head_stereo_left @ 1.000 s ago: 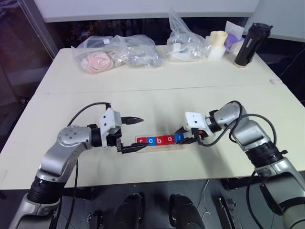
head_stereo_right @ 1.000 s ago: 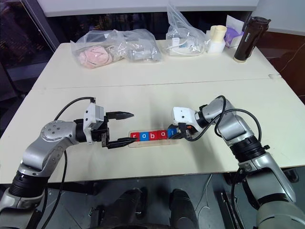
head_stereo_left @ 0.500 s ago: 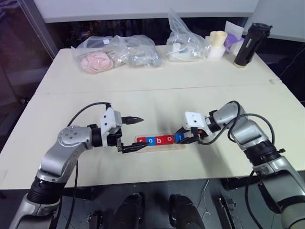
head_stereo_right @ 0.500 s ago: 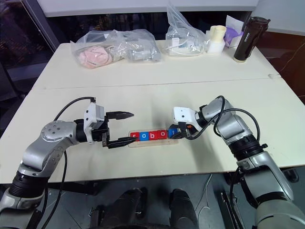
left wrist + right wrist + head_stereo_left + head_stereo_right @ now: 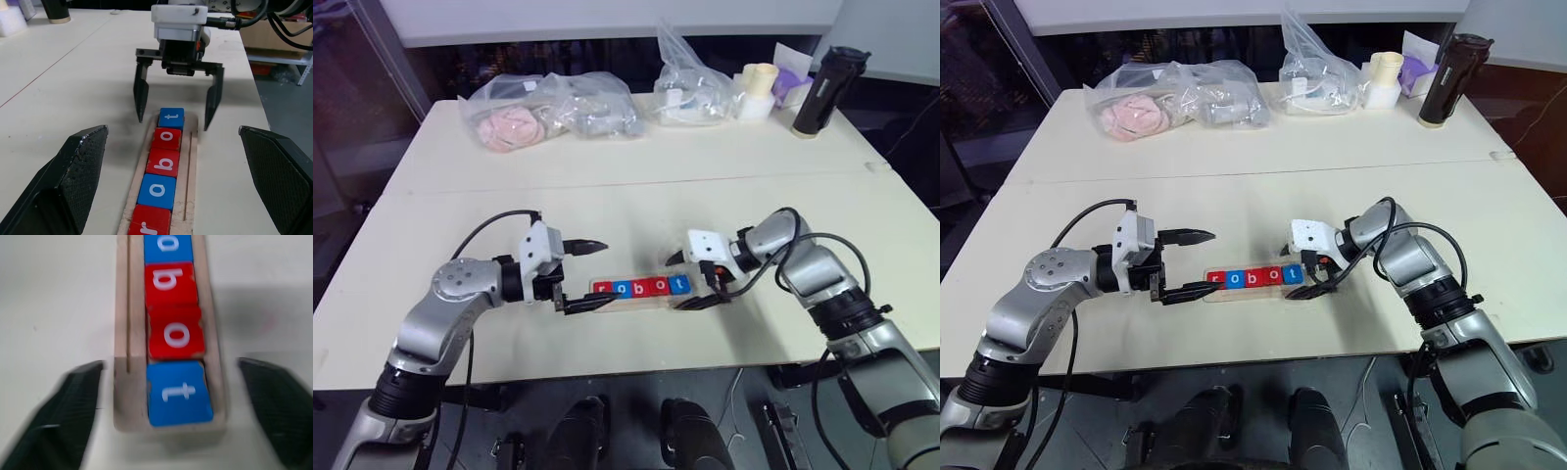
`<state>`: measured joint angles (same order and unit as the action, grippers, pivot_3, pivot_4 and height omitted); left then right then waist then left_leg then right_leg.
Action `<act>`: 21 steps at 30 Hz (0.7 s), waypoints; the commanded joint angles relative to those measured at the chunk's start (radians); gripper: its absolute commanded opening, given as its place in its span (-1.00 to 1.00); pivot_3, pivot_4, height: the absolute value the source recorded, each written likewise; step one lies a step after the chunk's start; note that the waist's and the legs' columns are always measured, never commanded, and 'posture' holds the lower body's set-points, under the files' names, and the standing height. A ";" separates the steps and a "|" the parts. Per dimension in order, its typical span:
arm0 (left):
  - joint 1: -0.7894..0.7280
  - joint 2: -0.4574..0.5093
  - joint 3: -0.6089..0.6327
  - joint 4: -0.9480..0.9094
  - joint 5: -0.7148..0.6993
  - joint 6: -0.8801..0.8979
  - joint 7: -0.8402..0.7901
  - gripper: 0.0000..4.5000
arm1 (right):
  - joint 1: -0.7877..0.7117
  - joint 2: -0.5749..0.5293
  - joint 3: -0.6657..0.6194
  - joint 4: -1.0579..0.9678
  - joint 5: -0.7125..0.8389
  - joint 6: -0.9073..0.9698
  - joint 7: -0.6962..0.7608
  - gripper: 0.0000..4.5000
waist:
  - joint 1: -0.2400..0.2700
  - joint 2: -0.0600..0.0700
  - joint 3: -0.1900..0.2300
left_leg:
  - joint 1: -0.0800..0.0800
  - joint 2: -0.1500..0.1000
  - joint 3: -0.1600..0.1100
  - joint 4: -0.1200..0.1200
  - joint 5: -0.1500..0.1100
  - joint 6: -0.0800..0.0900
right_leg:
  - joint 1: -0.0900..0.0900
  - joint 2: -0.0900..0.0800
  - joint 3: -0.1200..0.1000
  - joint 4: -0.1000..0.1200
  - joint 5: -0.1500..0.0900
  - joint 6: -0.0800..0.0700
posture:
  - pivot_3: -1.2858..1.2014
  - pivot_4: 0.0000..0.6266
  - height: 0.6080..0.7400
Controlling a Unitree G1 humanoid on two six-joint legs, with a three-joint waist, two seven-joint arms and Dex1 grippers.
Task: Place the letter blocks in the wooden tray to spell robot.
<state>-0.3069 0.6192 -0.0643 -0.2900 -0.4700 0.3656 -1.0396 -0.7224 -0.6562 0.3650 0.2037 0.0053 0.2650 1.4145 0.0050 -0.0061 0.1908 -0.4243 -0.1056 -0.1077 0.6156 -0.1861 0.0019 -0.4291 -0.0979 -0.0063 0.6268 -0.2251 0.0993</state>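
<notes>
The wooden tray (image 5: pixel 642 298) lies across the near table. Five letter blocks sit in its groove in a row: red r (image 5: pixel 145 225), blue o (image 5: pixel 157 190), red b (image 5: pixel 162 162), red o (image 5: pixel 166 138), blue t (image 5: pixel 170 118). My right gripper (image 5: pixel 683 281) is open and straddles the tray's right end, one finger on each side of the t block (image 5: pixel 179 392), without gripping it. My left gripper (image 5: pixel 585 274) is open at the tray's left end, with its near finger (image 5: pixel 582 304) close to the r block.
Along the table's far edge lie clear plastic bags (image 5: pixel 548 103) with soft items, another bag (image 5: pixel 690 88), cream cups (image 5: pixel 759 88) and a black bottle (image 5: pixel 822 88). A seam (image 5: pixel 636 183) crosses the table behind the tray.
My right gripper was shut on the blue t block at the tray's right end. It has opened and let the block go. The left arm has not moved.
</notes>
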 commanded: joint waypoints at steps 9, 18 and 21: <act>-0.002 -0.004 0.004 -0.034 -0.018 0.002 -0.002 1.00 | -0.047 -0.052 -0.119 -0.031 0.020 0.014 -0.097 0.98 | 0.005 0.000 0.000 | 0.000 0.000 0.000 0.000 0.000 0.000 | 0.000 0.000 0.000 0.000 0.000 0.000 | 0.03 -0.52 0.97; -0.014 -0.013 -0.004 -0.019 -0.012 -0.007 -0.012 1.00 | -0.003 -0.101 -0.124 0.014 0.005 -0.039 -0.125 0.98 | 0.000 0.000 0.000 | 0.000 0.000 0.000 0.000 0.000 0.000 | 0.000 0.000 0.000 0.000 0.000 0.000 | 0.03 -0.52 0.97; -0.015 -0.015 -0.003 -0.018 -0.012 -0.006 -0.013 1.00 | 0.002 -0.095 -0.120 0.005 0.007 -0.035 -0.128 0.98 | -0.001 0.000 0.000 | 0.000 0.000 0.000 0.000 0.000 0.000 | 0.000 0.000 0.000 0.001 0.000 0.000 | 0.03 -0.52 0.97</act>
<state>-0.3094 0.6058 -0.0667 -0.2897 -0.4701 0.3663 -1.0462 -0.7145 -0.7547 0.2599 0.2313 0.0040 0.2387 1.2911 0.0039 -0.0061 0.1908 -0.4242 -0.1053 -0.1076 0.6156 -0.1857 0.0015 -0.4294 -0.0981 -0.0061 0.6277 -0.2253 0.0991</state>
